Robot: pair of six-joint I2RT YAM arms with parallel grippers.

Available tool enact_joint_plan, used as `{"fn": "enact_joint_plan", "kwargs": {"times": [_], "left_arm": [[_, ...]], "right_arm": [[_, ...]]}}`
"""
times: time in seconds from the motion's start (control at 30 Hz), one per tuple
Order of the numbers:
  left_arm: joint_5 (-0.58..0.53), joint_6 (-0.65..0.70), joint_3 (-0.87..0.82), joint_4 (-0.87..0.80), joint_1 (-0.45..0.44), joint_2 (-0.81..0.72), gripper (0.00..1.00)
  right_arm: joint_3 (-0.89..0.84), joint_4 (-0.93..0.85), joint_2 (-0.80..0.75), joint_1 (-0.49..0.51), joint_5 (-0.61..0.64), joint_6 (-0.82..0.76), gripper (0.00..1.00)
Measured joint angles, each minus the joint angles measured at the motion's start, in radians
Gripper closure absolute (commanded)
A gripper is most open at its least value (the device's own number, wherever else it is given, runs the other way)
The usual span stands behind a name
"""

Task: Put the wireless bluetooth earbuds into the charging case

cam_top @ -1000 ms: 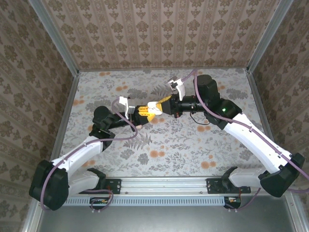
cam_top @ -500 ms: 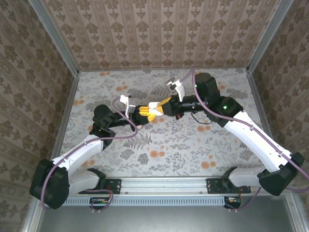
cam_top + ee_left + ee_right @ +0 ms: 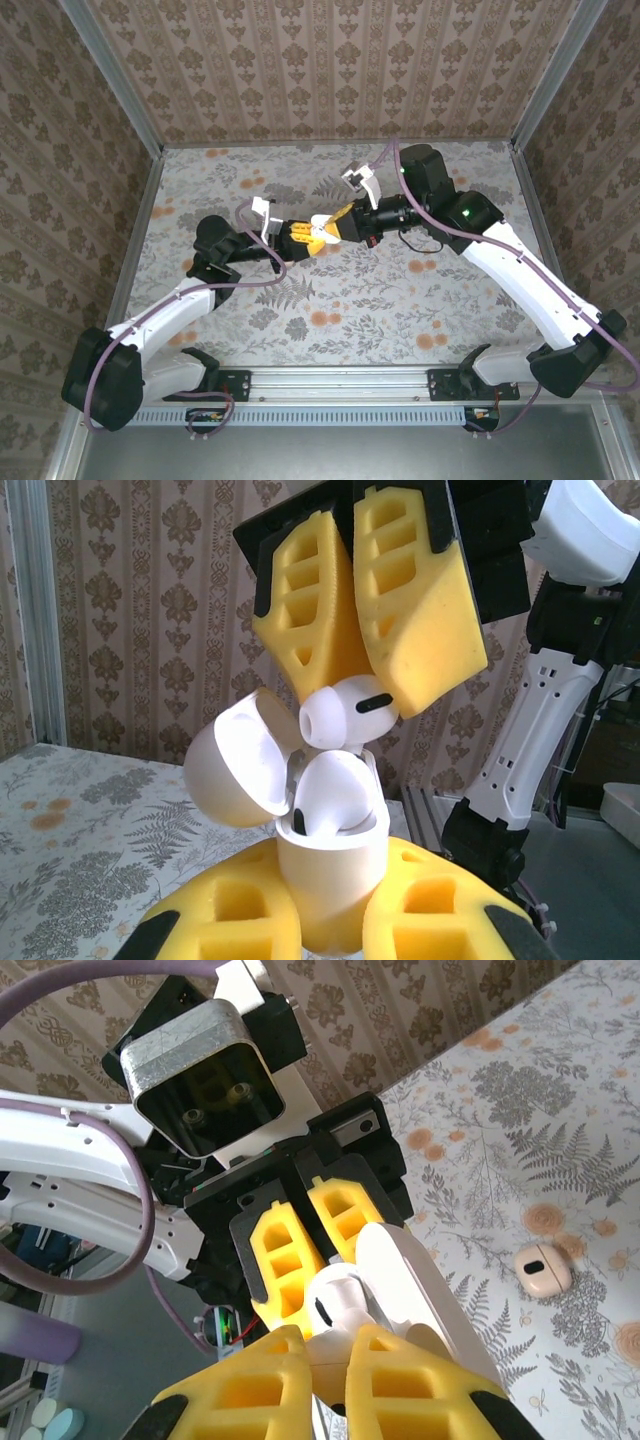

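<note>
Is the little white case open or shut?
Open: the charging case has its lid swung back, with one earbud seated inside; the other earbud is held just above.

A: Enclosure walls?
B: Far wall (image 3: 330,70), left wall (image 3: 50,200) and right wall (image 3: 600,150) are all papered in a tan damask print with vertical stripes.
A: Frame?
B: Bare metal posts (image 3: 112,85) rise at the far corners, left and right.
A: Work surface?
B: The tabletop (image 3: 400,320) has a pale grey floral print with ferns and orange blossoms. A slotted metal rail (image 3: 340,380) crosses its near edge, with plain grey sheet metal (image 3: 340,455) nearer still.
A: Light?
B: Even and diffuse, soft shadows only.
</note>
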Motion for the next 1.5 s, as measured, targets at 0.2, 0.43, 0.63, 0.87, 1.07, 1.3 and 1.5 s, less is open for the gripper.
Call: {"fn": "enact_joint_plan", "kwargs": {"times": [0.2, 0.43, 0.63, 0.87, 1.07, 1.3, 1.5], "left_arm": [[0.007, 0.0, 0.003, 0.0, 0.0, 0.001, 1.0], [0.014, -0.006, 0.018, 0.003, -0.004, 0.001, 1.0], [0.019, -0.011, 0.018, -0.008, -0.006, 0.002, 1.0], [0.017, -0.01, 0.02, -0.008, -0.007, 0.011, 1.0], [0.006, -0.01, 0.029, -0.011, -0.012, 0.021, 1.0], [0.005, -0.01, 0.032, -0.013, -0.014, 0.021, 1.0], [0.003, -0.005, 0.032, -0.021, -0.016, 0.02, 1.0]], "right_arm": [[0.027, -0.051, 0.0, -0.008, 0.0, -0.019, 0.9], [0.05, -0.113, 0.005, -0.012, 0.0, -0.047, 0.9], [0.051, -0.135, 0.015, -0.012, 0.0, -0.069, 0.86], [0.051, -0.138, 0.015, -0.012, 0.001, -0.077, 0.67], [0.051, -0.139, 0.002, -0.012, 0.031, -0.072, 0.6], [0.051, -0.139, -0.016, -0.014, 0.068, -0.051, 0.53], [0.05, -0.135, -0.031, -0.016, 0.106, -0.024, 0.62]]}}
